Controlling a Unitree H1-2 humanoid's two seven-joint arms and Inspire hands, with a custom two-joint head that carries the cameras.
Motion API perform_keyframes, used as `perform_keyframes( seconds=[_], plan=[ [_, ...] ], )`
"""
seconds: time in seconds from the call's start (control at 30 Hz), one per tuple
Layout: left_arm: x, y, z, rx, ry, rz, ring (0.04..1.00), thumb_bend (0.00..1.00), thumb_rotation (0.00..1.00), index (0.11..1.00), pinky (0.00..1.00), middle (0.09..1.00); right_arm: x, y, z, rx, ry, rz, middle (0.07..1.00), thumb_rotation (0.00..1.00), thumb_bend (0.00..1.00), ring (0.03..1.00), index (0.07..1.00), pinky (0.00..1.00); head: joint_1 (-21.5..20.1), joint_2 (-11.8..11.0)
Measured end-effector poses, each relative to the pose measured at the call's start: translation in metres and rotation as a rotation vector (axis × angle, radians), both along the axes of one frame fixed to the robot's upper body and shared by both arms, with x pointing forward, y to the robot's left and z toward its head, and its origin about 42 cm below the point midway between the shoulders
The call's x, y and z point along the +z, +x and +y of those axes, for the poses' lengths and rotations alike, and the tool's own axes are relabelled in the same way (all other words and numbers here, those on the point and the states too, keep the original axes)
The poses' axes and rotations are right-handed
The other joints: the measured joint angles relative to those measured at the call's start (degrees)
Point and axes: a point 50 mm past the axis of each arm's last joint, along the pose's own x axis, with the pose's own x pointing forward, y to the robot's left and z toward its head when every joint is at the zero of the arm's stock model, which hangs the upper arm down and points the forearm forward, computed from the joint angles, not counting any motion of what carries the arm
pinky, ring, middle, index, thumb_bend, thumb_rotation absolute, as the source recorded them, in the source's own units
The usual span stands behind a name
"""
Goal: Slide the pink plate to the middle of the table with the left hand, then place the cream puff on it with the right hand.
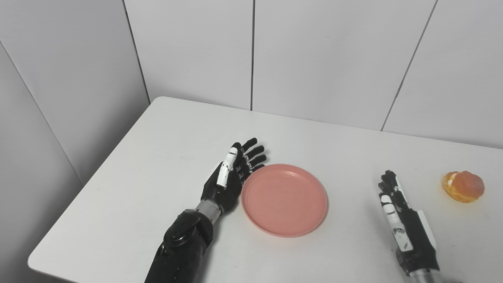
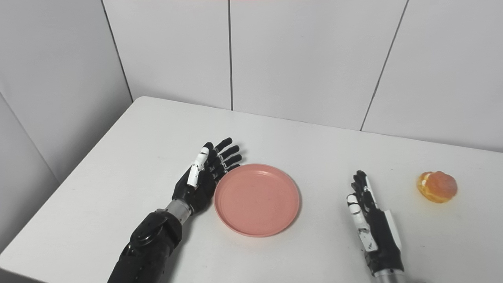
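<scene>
White panelled walls close in a white table (image 1: 157, 129) on two sides. Nearest the robot, the right hand (image 1: 397, 212) lies low over the table with its fingers straight and close together, holding nothing, well apart from the cream puff (image 1: 463, 186) at the far right. A little further in, the left hand (image 1: 232, 177) stands edge-on with fingers extended and slightly fanned, its palm against the left rim of the pink plate (image 1: 284, 199), gripping nothing. The plate sits roughly mid-table. One risk: a push from this flat palm could tip the shallow rim or overshoot. Another: the round puff may roll or squash if the right hand closes too hard.
</scene>
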Motion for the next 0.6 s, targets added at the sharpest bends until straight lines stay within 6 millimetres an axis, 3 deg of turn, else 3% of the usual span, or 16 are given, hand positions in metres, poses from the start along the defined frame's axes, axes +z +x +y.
perform_keyframes(
  seconds=[0.3, 0.6],
  plan=[
    [-0.002, -0.015, -0.018, -0.047, -0.014, 0.007, 0.9, 0.39, 1.0, 0.904, 0.91, 0.905, 0.0, -0.001, 0.003, -0.016, -0.009, 0.003, 0.986, 0.84, 0.42, 0.969, 1.0, 0.97, -2.72, 1.32],
    [-0.004, -0.018, -0.022, -0.069, -0.013, 0.008, 0.911, 0.38, 1.0, 0.918, 0.93, 0.913, -0.002, -0.002, 0.007, -0.026, -0.032, 0.044, 0.98, 0.83, 0.43, 0.964, 1.0, 0.97, -4.39, 2.2]
  ],
)
